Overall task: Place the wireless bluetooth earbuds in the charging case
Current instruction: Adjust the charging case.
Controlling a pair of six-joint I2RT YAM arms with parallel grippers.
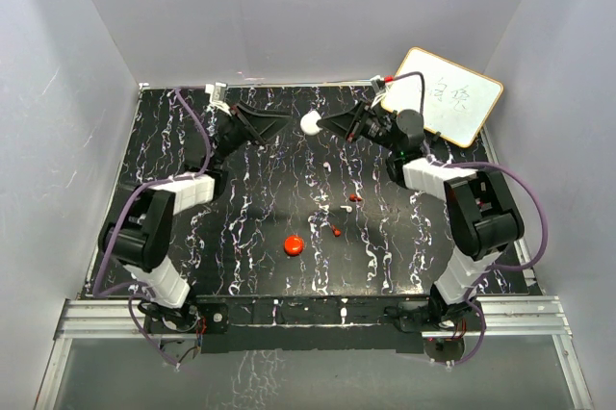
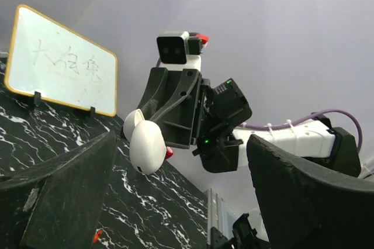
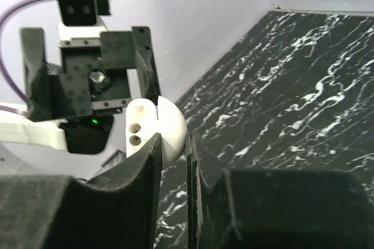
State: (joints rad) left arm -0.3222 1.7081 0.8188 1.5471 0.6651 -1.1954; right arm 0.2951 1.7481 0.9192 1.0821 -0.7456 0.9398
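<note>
My right gripper (image 1: 329, 122) is shut on the white charging case (image 1: 311, 122) and holds it in the air above the table's far middle. In the right wrist view the case (image 3: 166, 123) sits between my fingers (image 3: 143, 161), lid ajar, two small holes showing. My left gripper (image 1: 279, 124) is open and empty, just left of the case, facing it. In the left wrist view the case (image 2: 146, 144) hangs ahead, a red bit (image 2: 169, 154) at its edge. Two red earbuds (image 1: 355, 197) (image 1: 337, 231) and a whitish one (image 1: 345, 209) lie on the table.
A red round puck (image 1: 294, 244) lies on the black marbled table (image 1: 241, 256) near the front middle. A small whiteboard (image 1: 443, 95) leans at the back right, also in the left wrist view (image 2: 61, 62). White walls close in the table on three sides.
</note>
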